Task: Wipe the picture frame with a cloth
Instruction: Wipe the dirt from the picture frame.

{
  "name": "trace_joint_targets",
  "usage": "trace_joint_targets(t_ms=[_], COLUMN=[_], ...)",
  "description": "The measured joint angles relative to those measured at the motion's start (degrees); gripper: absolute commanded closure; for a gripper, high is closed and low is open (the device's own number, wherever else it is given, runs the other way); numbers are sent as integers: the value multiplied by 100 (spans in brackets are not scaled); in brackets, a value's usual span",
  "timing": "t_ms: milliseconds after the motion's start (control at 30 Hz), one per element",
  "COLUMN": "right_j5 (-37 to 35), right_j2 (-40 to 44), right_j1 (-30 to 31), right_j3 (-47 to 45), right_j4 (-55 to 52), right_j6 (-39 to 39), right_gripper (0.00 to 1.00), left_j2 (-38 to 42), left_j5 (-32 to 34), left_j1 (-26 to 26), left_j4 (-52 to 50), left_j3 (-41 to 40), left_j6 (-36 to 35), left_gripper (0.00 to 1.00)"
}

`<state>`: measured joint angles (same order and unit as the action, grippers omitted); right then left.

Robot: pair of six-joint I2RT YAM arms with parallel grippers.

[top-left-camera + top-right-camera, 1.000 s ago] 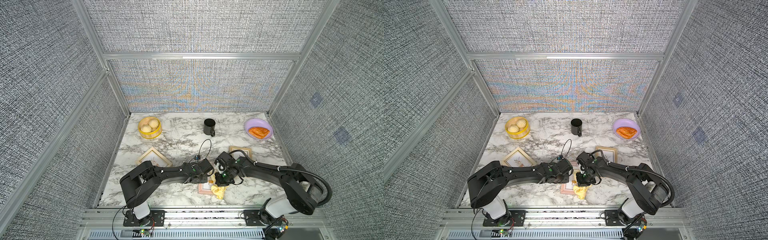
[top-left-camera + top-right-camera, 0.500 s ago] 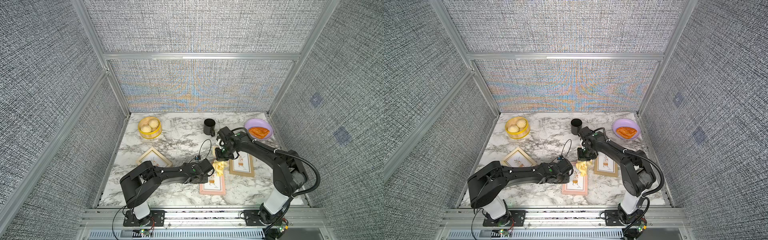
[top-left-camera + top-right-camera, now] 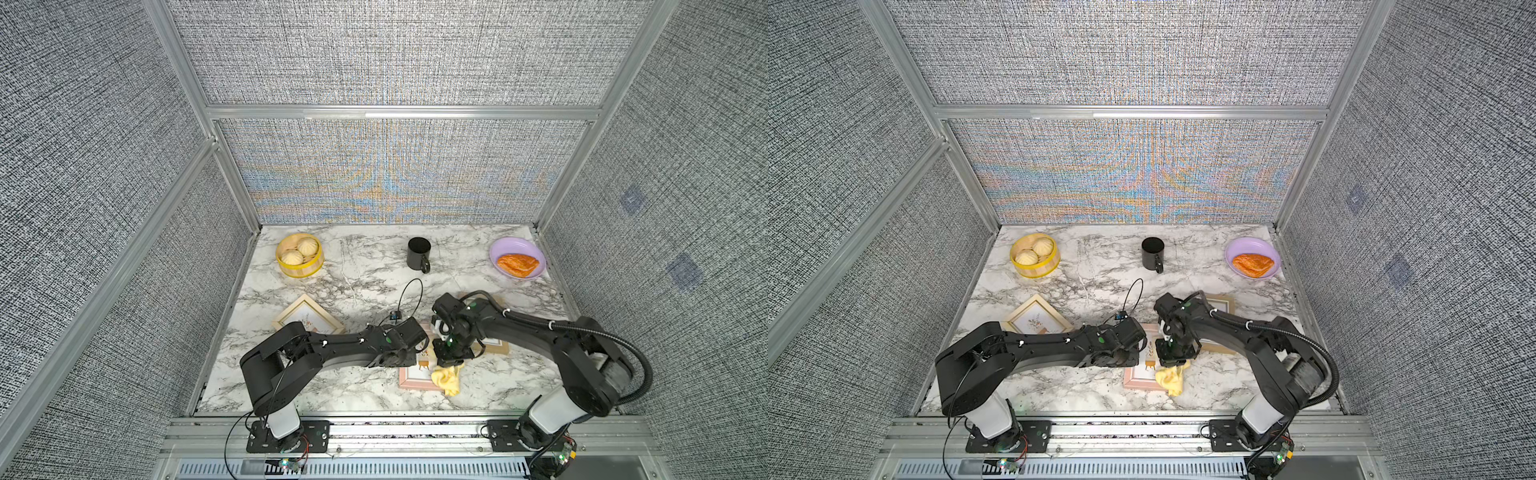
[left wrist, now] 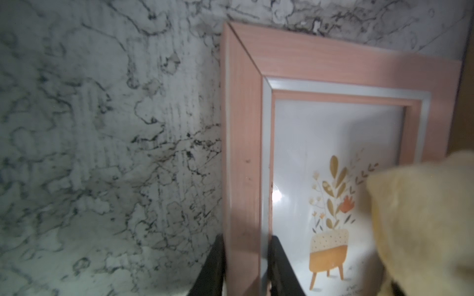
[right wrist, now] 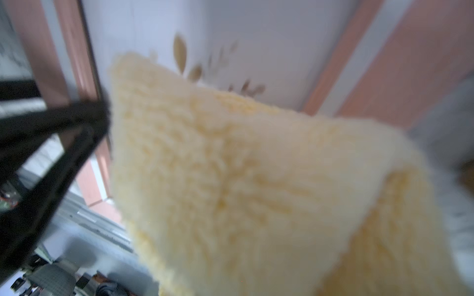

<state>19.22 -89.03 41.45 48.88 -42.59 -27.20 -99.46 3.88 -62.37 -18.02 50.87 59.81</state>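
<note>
Left wrist view shows us our left gripper pinching a long rail of the pink picture frame. It lies at the front of the table, long axis front to back; our right gripper clamps the bunched cloth on its near right corner.

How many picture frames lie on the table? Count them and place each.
3: a pale wooden frame, left side; a pink frame, front centre, partly under the cloth; a tan frame, mostly hidden beneath the right arm.

Grey woven wall panels in aluminium framing enclose a white marble tabletop.
</note>
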Motion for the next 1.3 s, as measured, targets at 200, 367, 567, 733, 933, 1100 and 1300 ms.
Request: trace_joint_targets(t_ms=[200, 367, 567, 733, 933, 1100, 1300], right_j5=[94, 317, -282, -444, -387, -70, 48], right_j2=[155, -520, -1541, -2052, -1248, -52, 568], right_j1=[295, -164, -960, -1152, -756, -122, 354], right_j3=[-352, 334, 2127, 2951, 1613, 177, -570], right_j4=[341, -118, -197, -267, -343, -254, 103], right_j6=[-402, -192, 457, 833, 796, 275, -361], right_gripper=[100, 100, 100, 100, 100, 100, 100], left_j2=[0, 0, 0, 0, 0, 0, 0], left_j5=[-28, -28, -28, -28, -28, -37, -50], left_j1=[-2, -2, -2, -2, -2, -2, -2], left_j4=[0, 0, 0, 0, 0, 2, 4], left_j3=[0, 0, 0, 0, 0, 0, 0], left_j6=[-105, -81, -37, -28, -33, -61, -79], left_gripper=[100, 100, 100, 100, 100, 100, 100])
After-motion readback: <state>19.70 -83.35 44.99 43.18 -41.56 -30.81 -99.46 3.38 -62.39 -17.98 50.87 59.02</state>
